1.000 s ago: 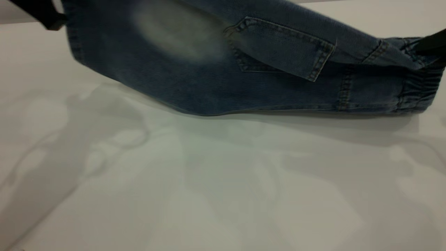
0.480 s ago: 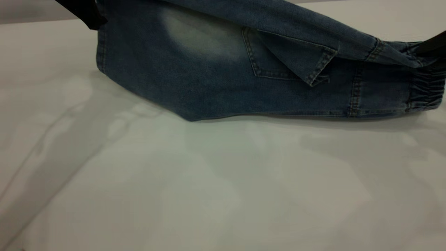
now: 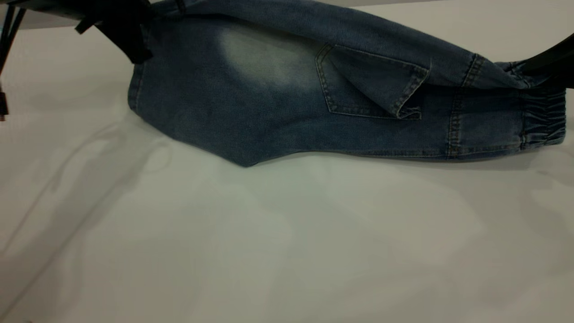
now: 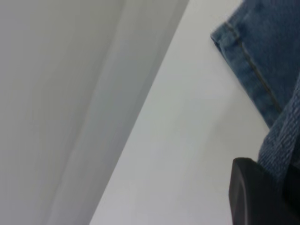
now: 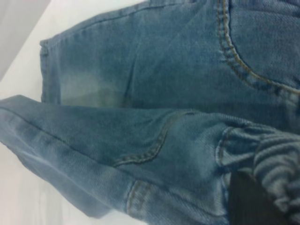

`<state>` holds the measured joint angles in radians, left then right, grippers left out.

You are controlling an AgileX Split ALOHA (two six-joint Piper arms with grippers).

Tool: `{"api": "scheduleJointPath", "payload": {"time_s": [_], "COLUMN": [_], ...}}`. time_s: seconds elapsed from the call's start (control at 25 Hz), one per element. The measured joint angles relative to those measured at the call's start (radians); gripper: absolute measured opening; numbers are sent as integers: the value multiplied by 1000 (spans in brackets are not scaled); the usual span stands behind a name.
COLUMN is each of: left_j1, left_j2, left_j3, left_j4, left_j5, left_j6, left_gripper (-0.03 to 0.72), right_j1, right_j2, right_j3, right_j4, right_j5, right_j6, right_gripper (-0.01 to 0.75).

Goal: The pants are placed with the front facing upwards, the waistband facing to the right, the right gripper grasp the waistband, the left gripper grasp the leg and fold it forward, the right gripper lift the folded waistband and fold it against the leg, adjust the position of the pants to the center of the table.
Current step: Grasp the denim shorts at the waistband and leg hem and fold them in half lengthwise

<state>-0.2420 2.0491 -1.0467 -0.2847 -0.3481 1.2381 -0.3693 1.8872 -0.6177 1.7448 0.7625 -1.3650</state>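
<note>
The blue denim pants [image 3: 278, 112] lie across the far half of the white table [image 3: 287, 251], partly doubled over, with a back pocket [image 3: 372, 85] showing. My left gripper [image 3: 130, 40] is shut on the leg hem at the upper left and holds that edge well above the table. At the right, my right gripper [image 3: 545, 63] is shut on the gathered waistband [image 3: 542, 123]. In the left wrist view a dark finger [image 4: 253, 197] pinches a strip of denim [image 4: 281, 140]. The right wrist view shows a finger [image 5: 251, 201] against the ruched waistband [image 5: 276, 159].
The near half of the table is bare white surface with soft shadows. The table's far edge [image 4: 140, 122] runs close to the leg hem [image 4: 243, 51]. Dark cables [image 3: 9, 31] hang at the far left.
My left gripper has carried the leg hem rightward and lower. The lifted layer has sunk over the lower layer, and the pants rest flatter on the table. The right gripper has barely moved.
</note>
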Motion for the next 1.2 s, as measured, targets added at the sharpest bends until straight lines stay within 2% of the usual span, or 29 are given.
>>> {"api": "scheduleJointPath", "payload": {"time_s": [0.8,1.2], "left_j1": [0,0], "left_j2": [157,223], "left_j3": [-234,-275], "left_j4": [2,4], "left_j5": [-2,-108], "left_j6": [2,2], "left_gripper": [91,91], "right_j1": [1,1], "right_j2": [-1,-1], "right_j3": [0,-53], "right_j4": [0,0], "right_j5": [-36,-39], "right_j6": [-1,47], "right_gripper": [36,43]}}
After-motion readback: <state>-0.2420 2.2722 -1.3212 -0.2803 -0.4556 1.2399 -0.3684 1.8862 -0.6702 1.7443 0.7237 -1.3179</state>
